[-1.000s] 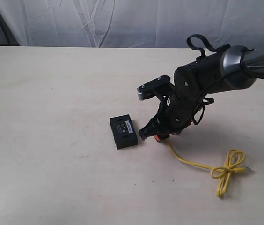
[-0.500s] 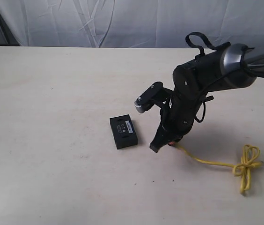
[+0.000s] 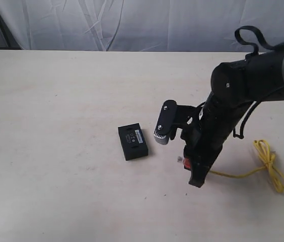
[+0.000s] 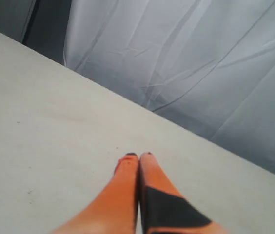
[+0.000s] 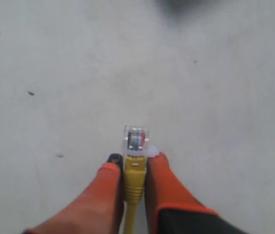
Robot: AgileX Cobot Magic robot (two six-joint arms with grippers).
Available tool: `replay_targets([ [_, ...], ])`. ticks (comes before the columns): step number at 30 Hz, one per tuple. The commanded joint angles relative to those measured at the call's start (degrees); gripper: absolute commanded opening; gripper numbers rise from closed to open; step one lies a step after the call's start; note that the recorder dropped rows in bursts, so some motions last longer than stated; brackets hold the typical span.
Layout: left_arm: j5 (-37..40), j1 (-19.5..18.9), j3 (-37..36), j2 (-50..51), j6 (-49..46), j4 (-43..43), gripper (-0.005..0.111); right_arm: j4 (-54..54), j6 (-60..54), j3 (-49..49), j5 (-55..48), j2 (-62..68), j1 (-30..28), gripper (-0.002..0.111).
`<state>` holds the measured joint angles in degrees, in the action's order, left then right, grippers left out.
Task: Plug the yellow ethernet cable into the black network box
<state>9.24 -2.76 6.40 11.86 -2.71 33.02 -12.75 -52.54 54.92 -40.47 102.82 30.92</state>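
Left gripper (image 4: 138, 158) sits out, closed up on nothing, while the black network box (image 3: 133, 141) lies flat on the table (image 3: 56, 101) with no plug in it, so the insertion is all to come. At its three o'clock, apart from it, the right gripper (image 5: 135, 165) pinches the yellow ethernet cable (image 5: 133, 183) just behind the clear plug (image 5: 136, 138), its knotted bundle (image 3: 269, 160) trailing further toward three. Since a second ago the claw has swung off the box's edge, dragging the bundle rightward

The ethernet cable (image 5: 133, 187) sits between the right gripper's (image 5: 135, 161) fingers, its plug (image 5: 136, 139) beyond their tips. The network box (image 3: 132, 141) lies ahead, apart.
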Motion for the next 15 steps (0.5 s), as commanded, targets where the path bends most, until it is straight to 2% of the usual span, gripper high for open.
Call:
replay_targets([
  [1, 3.74, 0.0, 5.31, 9.32, -4.87, 0.75, 0.0, -10.03, -9.66, -0.27, -7.03, -0.22, -5.1, -0.001],
  [6, 9.02, 0.0, 11.47, 19.72, -11.24, 1.0, 0.0, -16.1, -10.35, -0.41, -7.8, -0.22, -9.6, -0.001],
  [15, 23.83, 0.0, 23.54, 39.1, -32.75, 9.59, 0.0, -16.41, -2.88, -3.32, 0.73, -0.22, -9.72, -0.001],
])
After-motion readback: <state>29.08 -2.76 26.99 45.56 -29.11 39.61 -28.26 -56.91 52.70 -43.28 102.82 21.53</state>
